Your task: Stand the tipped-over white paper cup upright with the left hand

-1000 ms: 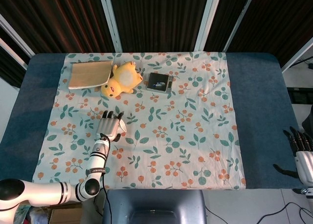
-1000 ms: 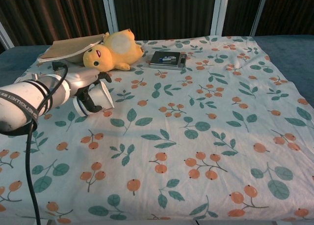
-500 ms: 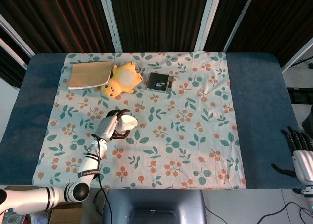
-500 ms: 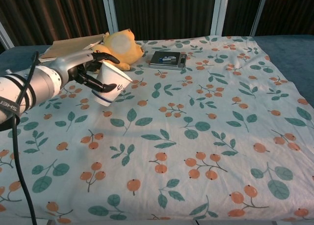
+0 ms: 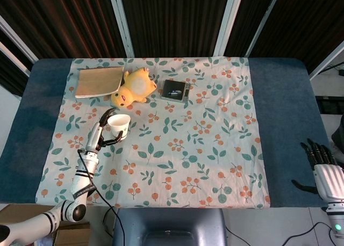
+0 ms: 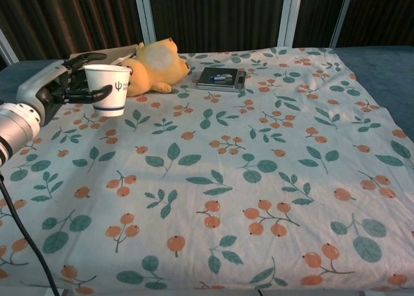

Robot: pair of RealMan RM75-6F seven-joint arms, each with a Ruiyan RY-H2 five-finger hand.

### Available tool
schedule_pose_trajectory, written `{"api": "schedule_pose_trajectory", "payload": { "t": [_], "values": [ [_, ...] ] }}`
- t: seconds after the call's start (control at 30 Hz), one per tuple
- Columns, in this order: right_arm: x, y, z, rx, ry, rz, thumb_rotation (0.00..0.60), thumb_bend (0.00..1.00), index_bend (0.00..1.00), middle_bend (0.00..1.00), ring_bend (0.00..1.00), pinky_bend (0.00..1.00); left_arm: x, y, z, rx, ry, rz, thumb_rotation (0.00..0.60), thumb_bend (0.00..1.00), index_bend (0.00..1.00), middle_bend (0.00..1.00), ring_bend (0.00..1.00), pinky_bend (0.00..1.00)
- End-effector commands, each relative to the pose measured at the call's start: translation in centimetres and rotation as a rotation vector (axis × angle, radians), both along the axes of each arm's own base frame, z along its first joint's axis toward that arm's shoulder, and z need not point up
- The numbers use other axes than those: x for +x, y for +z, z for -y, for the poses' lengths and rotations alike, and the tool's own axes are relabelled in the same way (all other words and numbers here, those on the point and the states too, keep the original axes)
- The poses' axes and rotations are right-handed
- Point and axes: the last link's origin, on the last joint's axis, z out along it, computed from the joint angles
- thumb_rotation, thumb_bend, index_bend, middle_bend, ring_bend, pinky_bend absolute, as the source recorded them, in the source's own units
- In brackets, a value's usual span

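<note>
Right hand: my right hand (image 5: 325,173) hangs off the tabletop's near right corner, far from the cup, fingers apart, holding nothing.
Left hand: my left hand (image 6: 61,86) grips the white paper cup (image 6: 109,89), fingers wrapped around its wall, mouth up.
Cup: upright, just in front of the yellow plush toy (image 6: 150,67); in the chest view its base is well clear of the floral tablecloth (image 6: 259,179).
Risk: if I let go before the base sits flat, I judge it could tip again; squeezing harder could crush the thin wall; drifting farther back could nudge the toy or the notebook (image 5: 98,81) behind it.
Change: half a second ago the cup was tilted and farther from the toy; now it stands vertical and sits closer to the toy.
Far items: the small digital scale (image 6: 222,77) beside the toy is unmoved.
</note>
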Motion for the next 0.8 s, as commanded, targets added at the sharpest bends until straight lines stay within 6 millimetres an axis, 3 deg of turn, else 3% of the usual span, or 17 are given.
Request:
{"api": "schedule_pose_trajectory", "payload": {
  "t": [0.03, 0.37, 0.63, 0.8],
  "values": [
    [0.0, -0.1, 0.0, 0.002, 0.0, -0.001, 0.6, 0.0, 0.0, 0.0, 0.0, 0.0, -1.5, -1.6, 0.7, 0.004, 0.028, 0.001, 0.6, 0.36, 0.12, 0.28, 0.05, 0.09],
    [0.0, 0.1, 0.0, -0.003, -0.004, 0.001, 0.6, 0.0, 0.0, 0.0, 0.0, 0.0, -2.8, -3.6, 1.3, -0.012, 0.044, -0.054, 0.6, 0.36, 0.12, 0.26, 0.02, 0.1],
    [0.0, 0.2, 0.1, -0.005, -0.003, 0.0, 0.6, 0.0, 0.0, 0.0, 0.0, 0.0, -3.7, -4.0, 1.2, -0.018, 0.052, -0.049, 0.6, 0.36, 0.12, 0.25, 0.01, 0.12],
    [0.0, 0.2, 0.1, -0.004, -0.003, -0.001, 0.6, 0.0, 0.0, 0.0, 0.0, 0.0, -3.7, -4.1, 1.4, -0.032, 0.039, -0.04, 0.6, 0.35, 0.08, 0.16, 0.0, 0.11]
  ]
}}
